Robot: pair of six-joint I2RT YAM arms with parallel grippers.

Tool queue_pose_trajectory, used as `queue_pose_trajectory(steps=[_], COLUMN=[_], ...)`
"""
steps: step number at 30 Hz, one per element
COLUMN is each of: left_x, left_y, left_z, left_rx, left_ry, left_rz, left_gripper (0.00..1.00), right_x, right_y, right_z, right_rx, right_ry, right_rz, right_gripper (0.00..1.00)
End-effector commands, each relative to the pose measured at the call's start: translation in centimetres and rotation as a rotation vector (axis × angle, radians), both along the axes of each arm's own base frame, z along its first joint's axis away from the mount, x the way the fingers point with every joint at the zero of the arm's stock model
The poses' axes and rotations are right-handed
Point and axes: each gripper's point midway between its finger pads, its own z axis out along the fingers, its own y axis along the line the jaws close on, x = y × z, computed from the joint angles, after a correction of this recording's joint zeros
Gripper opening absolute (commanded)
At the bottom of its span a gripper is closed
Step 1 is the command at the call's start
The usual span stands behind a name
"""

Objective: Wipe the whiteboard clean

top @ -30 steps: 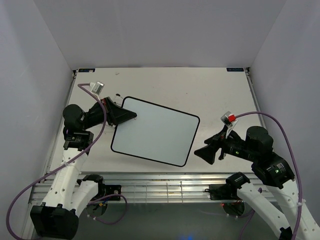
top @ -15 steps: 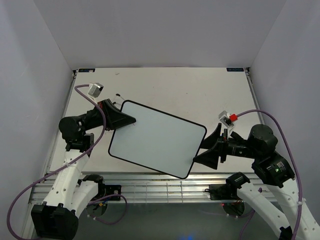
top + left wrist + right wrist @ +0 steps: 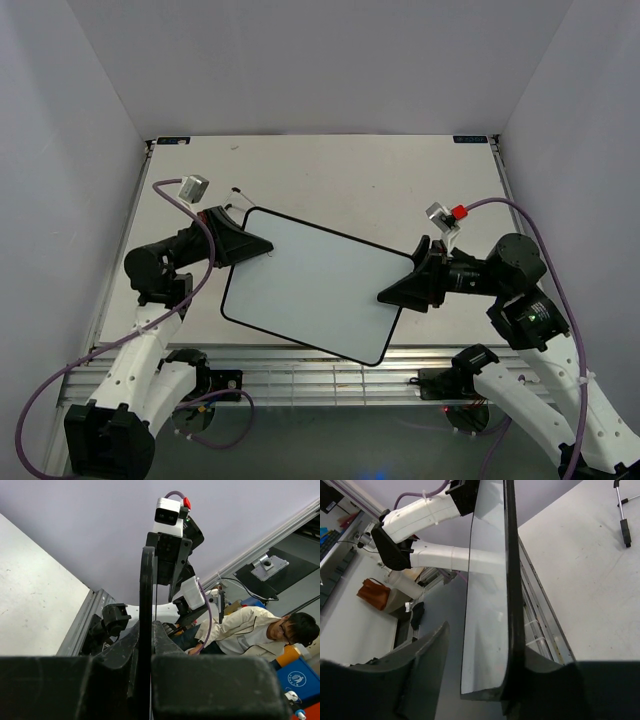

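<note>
White and nearly blank, the whiteboard (image 3: 315, 285) sits slantwise above the near half of the table (image 3: 350, 180), its lowest corner past the table's near edge. The left gripper (image 3: 266, 244) is clamped on the board's far-left edge. The right gripper (image 3: 387, 296) straddles the board's right edge, jaws parted: one finger touches, the other stands off.

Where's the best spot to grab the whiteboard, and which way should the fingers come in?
Grab the whiteboard by a short edge, coming in sideways, one finger on each flat face. It is thin and flat, too wide to pinch across. The left gripper clamps the left edge that way; the right gripper straddles the right edge, open.
</note>
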Motion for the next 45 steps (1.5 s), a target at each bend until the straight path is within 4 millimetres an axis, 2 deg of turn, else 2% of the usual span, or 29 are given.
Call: queue_pose_trajectory(steps=[1,4,5,10,12,14,18,23,27,28,32,34,35,36,38,39,40,41,43,45], left_x=[0.0,0.2,0.2,0.8,1.6,2.1,2.3,2.4,2.8,3.1,4.4,5.4,6.9,8.0,9.7,11.4,12.0,12.1,12.8,12.8], left_y=[0.3,0.3,0.3,0.2,0.1,0.1,0.3,0.3,0.5,0.5,0.7,0.8,1.2,1.7,2.9,4.2,4.7,5.1,5.8,5.9], left_z=[1.5,1.2,1.0,0.5,0.0,-0.4,-0.4,-0.3,-0.7,-1.0,-2.2,-2.3,-3.6,-4.1,-5.6,-6.0,-6.2,-7.8,-9.1,-11.4], left_rx=[-0.085,-0.096,-0.098,-0.083,-0.054,-0.036,-0.032,-0.029,-0.027,-0.029,0.001,0.035,0.074,0.130,0.220,0.267,0.292,0.332,0.362,0.384], left_ry=[-0.044,-0.040,-0.039,-0.061,-0.060,-0.035,-0.052,-0.075,-0.083,-0.077,-0.032,-0.057,0.030,-0.017,0.074,0.062,0.083,0.149,0.188,0.245], left_rz=[0.040,0.026,0.025,0.044,0.072,0.097,0.130,0.154,0.183,0.196,0.248,0.299,0.366,0.433,0.545,0.659,0.698,0.717,0.763,0.768], left_gripper=[0.00,0.00,0.00,0.00,0.01,0.09,0.33,0.42,0.54,0.74,0.98,0.98,0.98,0.98,0.98,0.98,0.98,0.98,0.98,0.98], right_x=[-1.3,-1.2,-1.2,-0.2,0.6,1.4,2.2,2.5,2.8,2.8,4.1,4.5,5.0,5.3,6.1,6.2,6.7,6.7,6.9,7.5], right_y=[-0.3,-0.4,-0.4,-0.7,-0.9,-1.1,-1.7,-2.4,-2.6,-2.7,-3.6,-4.1,-4.6,-4.9,-6.0,-6.5,-7.3,-7.9,-8.8,-10.4], right_z=[3.0,3.5,3.6,4.2,4.2,4.4,4.9,5.9,6.3,6.4,6.2,6.0,6.0,5.9,5.4,5.3,4.8,5.1,4.6,4.5], right_rx=[0.087,0.097,0.097,0.103,0.096,0.088,0.085,0.105,0.104,0.103,0.076,0.054,0.045,0.027,-0.019,-0.032,-0.059,-0.062,-0.095,-0.114], right_ry=[-0.094,-0.111,-0.113,-0.115,-0.119,-0.115,-0.135,-0.153,-0.162,-0.165,-0.168,-0.179,-0.183,-0.203,-0.195,-0.214,-0.206,-0.216,-0.220,-0.225], right_rz=[0.043,0.022,0.015,-0.071,-0.124,-0.182,-0.261,-0.320,-0.348,-0.356,-0.453,-0.494,-0.534,-0.555,-0.639,-0.665,-0.717,-0.745,-0.788,-0.882], right_gripper=[0.45,0.12,0.08,0.08,0.08,0.08,0.08,0.08,0.08,0.08,0.08,0.08,0.08,0.08,0.08,0.08,0.08,0.08,0.08,0.08])
